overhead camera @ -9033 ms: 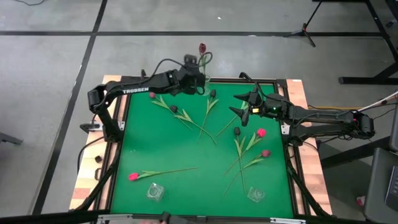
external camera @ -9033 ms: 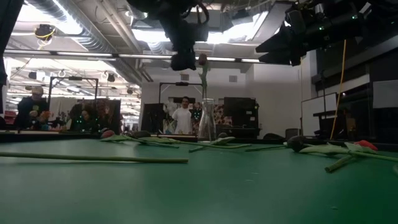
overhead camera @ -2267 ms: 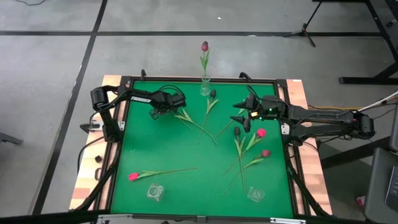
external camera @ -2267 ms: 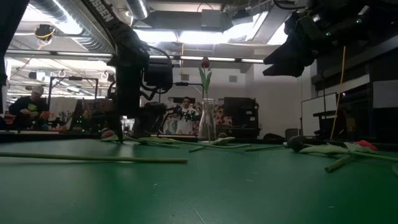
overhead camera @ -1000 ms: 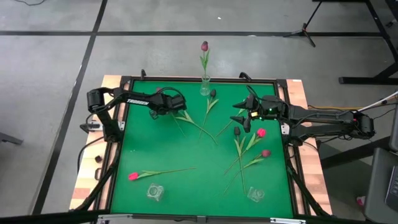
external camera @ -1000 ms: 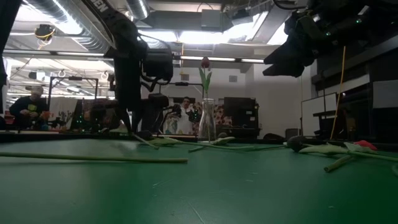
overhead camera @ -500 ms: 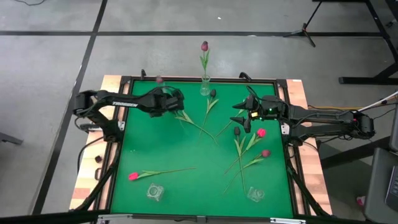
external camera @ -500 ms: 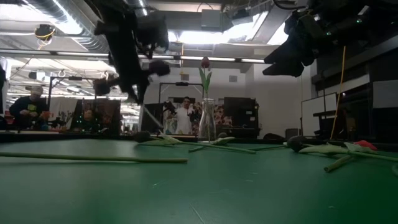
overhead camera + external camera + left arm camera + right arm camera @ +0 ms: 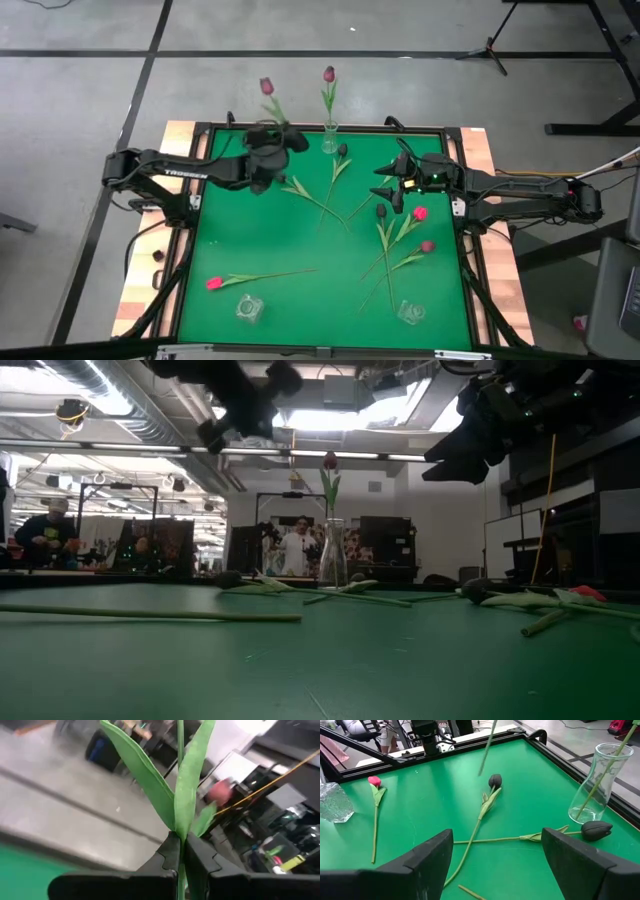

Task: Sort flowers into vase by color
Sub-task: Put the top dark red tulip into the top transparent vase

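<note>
L gripper [image 9: 181, 851] clamped on thin-stemmed tulip [image 9: 267, 87] | R gripper [image 9: 497, 857] fingers apart, idle | glass vase [image 9: 329, 140] near, w/ one tulip | green felt table [image 9: 300, 250]

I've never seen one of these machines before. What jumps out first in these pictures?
The left gripper holds a mauve tulip by its stem, lifted clear of the green table near its far edge. Beside it a glass vase at that far edge already holds one tulip upright. More tulips lie scattered across the table, and the right gripper hangs open over those on the right.
</note>
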Robot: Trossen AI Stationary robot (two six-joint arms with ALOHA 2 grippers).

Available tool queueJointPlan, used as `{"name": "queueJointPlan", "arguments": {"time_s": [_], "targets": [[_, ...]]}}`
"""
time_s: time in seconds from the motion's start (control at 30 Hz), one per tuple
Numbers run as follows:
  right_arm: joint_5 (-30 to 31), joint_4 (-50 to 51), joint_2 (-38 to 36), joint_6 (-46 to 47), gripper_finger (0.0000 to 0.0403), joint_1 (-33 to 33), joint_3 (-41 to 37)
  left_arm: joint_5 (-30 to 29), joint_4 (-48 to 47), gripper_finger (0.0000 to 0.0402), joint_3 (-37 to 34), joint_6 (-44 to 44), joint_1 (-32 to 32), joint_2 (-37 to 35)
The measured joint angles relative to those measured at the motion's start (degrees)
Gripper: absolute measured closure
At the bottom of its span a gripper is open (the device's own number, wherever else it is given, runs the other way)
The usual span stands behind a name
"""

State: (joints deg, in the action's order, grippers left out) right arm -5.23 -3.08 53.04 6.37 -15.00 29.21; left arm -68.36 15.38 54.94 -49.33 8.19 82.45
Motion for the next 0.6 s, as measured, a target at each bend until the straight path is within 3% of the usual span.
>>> {"name": "queueJointPlan", "arguments": {"time_s": [0.17,0.33,0.6], "targets": [[0.0,0.0,0.0,0.0,0.0100,0.0,0.0,0.7,19.1,0.0395,0.0,19.7,0.9,0.5],[0.0,0.0,0.0,0.0,0.0100,0.0,0.0,9.6,31.9,0.0395,0.0,31.2,3.4,2.3],[0.0,0.1,0.0,0.0,0.0100,0.0,0.0,19.1,40.0,0.0395,0.0,42.3,7.5,6.0]]}}
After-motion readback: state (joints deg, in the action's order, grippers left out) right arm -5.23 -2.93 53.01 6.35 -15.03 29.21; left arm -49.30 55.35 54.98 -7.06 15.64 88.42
